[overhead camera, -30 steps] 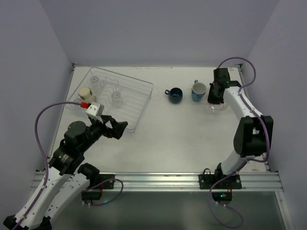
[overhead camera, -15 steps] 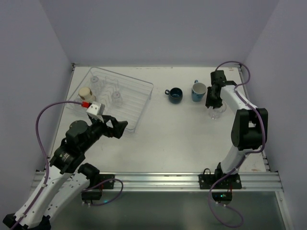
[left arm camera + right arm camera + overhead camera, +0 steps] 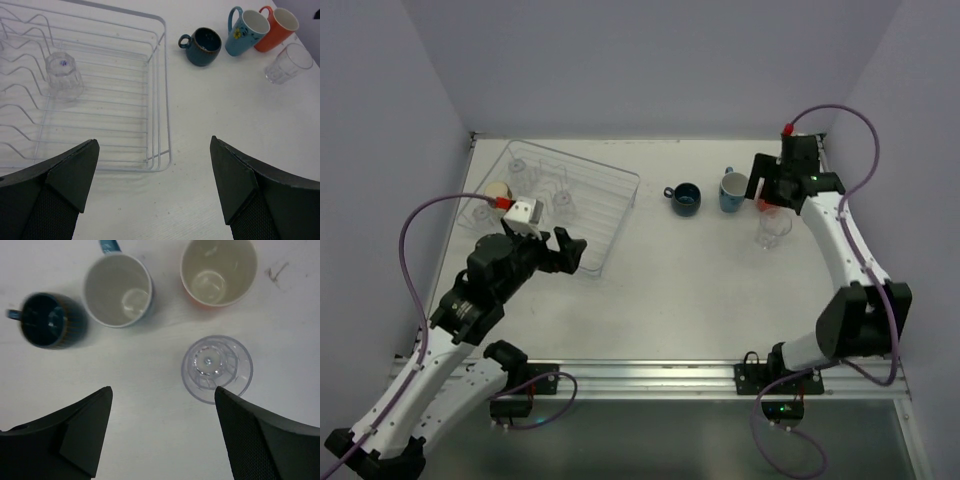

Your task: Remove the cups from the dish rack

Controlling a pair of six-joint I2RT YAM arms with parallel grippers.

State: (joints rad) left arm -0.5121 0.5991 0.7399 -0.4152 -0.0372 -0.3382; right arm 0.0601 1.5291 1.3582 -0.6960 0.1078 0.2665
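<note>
The clear dish rack sits at the table's left and holds a cream cup and three clear tumblers. One rack tumbler shows upside down in the left wrist view, behind the rack's rim. On the table to the right stand a dark blue cup, a light blue mug, an orange cup and a clear tumbler. My right gripper hovers open above that tumbler, holding nothing. My left gripper is open over the table, just short of the rack's near right corner.
Pale lavender walls close in the table at the back and both sides. The right arm's cable loops above the back right corner. A small dark mark is on the table beside the orange cup.
My right gripper opened, let go of the clear tumbler and lifted away; the tumbler stands alone on the table. My left arm moved a little closer to the rack.
</note>
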